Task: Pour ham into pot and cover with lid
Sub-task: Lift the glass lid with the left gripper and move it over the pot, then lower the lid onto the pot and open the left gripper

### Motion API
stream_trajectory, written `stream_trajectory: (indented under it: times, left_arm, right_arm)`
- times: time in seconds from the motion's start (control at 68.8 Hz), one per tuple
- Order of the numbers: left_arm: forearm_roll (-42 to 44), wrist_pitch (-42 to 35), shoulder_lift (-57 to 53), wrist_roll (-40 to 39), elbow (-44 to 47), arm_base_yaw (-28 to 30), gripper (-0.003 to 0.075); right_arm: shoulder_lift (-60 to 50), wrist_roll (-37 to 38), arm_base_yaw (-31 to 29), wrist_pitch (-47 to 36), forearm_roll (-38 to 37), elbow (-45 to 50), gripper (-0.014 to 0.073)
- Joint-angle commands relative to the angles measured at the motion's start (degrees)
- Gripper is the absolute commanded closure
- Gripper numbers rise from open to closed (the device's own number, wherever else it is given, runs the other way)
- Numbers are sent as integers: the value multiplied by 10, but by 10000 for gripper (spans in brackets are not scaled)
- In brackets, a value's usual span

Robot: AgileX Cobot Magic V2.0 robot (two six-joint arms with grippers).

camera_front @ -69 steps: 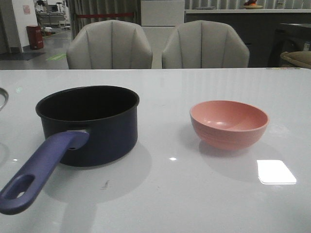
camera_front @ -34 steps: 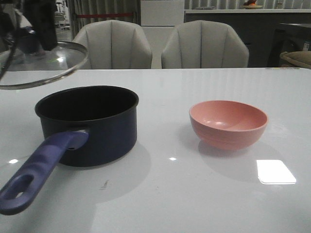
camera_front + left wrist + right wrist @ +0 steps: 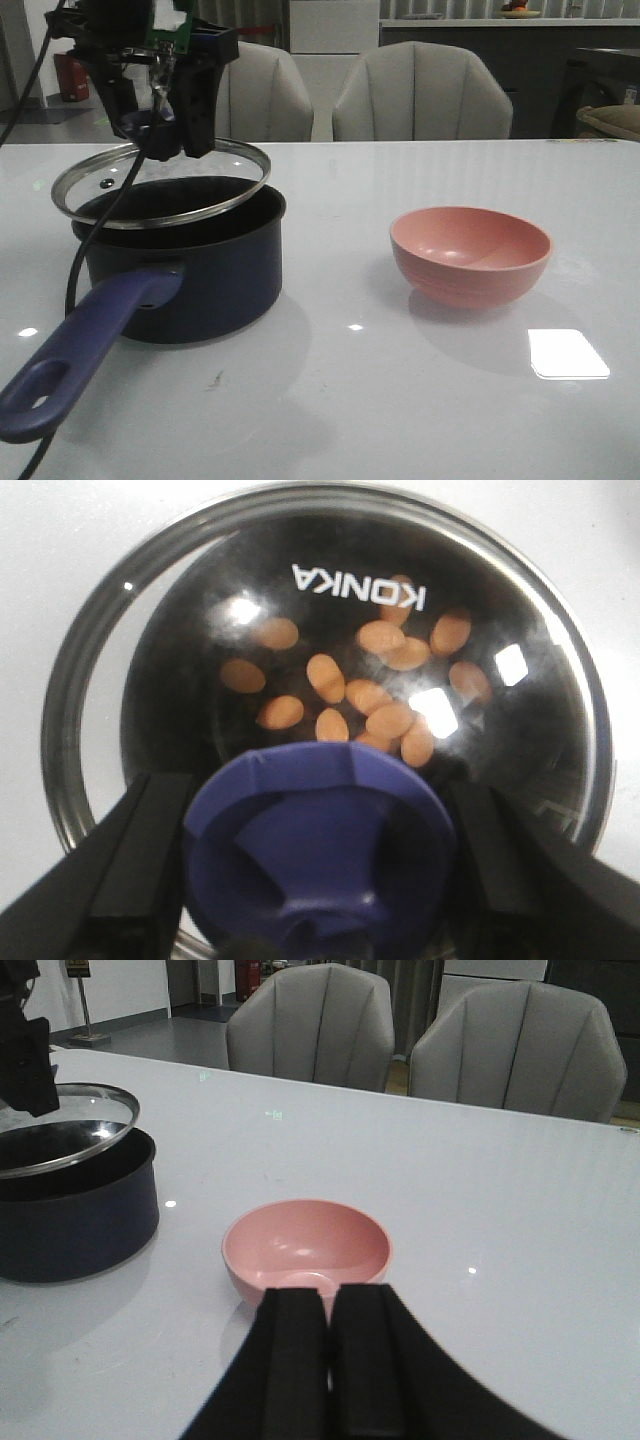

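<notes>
A glossy white tabletop (image 3: 420, 400) fills the scene, with two pale grey padded chairs (image 3: 420, 95) pushed up along its far edge and a dim room beyond them. On the robot's left side stands the pot (image 3: 200, 275), a dark navy round saucepan with a black inside; its long purple-blue handle (image 3: 85, 350), pierced by an oval hole near the tip, runs from the pot's near wall toward the camera and to the left. The ham (image 3: 350, 685) lies on the pot's black bottom as a loose scatter of small orange-yellow oval bits, seen through the glass in the left wrist view. The lid (image 3: 160, 185), round clear glass with a steel rim, hangs over the pot's mouth, tilted so that its right edge sits higher, while its left edge looks close to the pot's rim; whether they touch there I cannot tell. The left gripper (image 3: 160, 125) comes down from above, its jaws closed on either side of the lid's dark blue flared knob (image 3: 320, 850). To the right, well apart from the pot, a salmon-pink round bowl (image 3: 470, 255) sits upright. The right gripper (image 3: 328, 1360) hangs near that bowl on the camera's side, its jaws pressed together with nothing between them.
</notes>
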Motion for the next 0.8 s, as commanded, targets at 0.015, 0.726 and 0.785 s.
stream_trajectory:
  times: [0.015, 0.726, 0.785]
  left_arm:
    - [-4, 3, -24, 0, -26, -8, 454]
    - [-14, 13, 5, 0, -26, -11, 450]
    - [-14, 13, 7, 0, -26, -11, 442]
  right_arm:
    - [4, -6, 0, -48, 2, -16, 442]
    - [4, -6, 0, -48, 2, -16, 442]
    - [4, -6, 0, -48, 2, -16, 442]
